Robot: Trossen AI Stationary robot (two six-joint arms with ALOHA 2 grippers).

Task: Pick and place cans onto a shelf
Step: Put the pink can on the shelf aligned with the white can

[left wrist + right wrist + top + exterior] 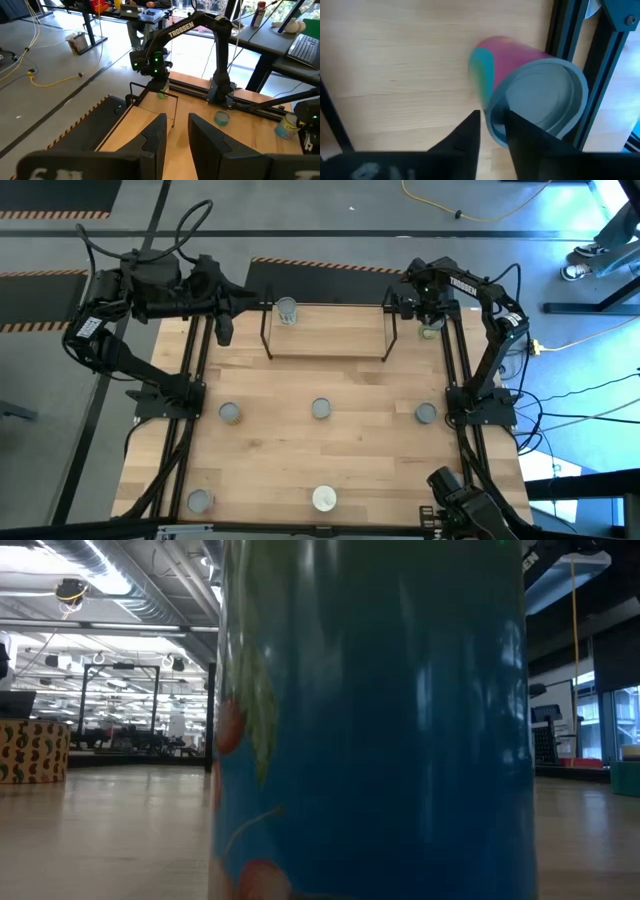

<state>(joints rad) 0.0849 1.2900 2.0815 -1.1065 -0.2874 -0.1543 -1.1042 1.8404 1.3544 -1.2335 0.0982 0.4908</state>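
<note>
Hovering at the back left, the left gripper (226, 330) hangs empty, its jaws narrowly parted, beside the low wire-framed wooden shelf (330, 345), where one silver-topped can (287, 310) already stands. The right gripper (492, 131), narrowly parted too, grips nothing above the pink-sided tin can (532, 95) by the table's right rail. Rigid, light and slick, it likely suits a mid-side grip. The pale wooden tabletop (330, 450) sits in an open workshop.

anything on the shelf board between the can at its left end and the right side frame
No, in the high view the shelf board is bare from the can at its left end across to the right frame.
</note>
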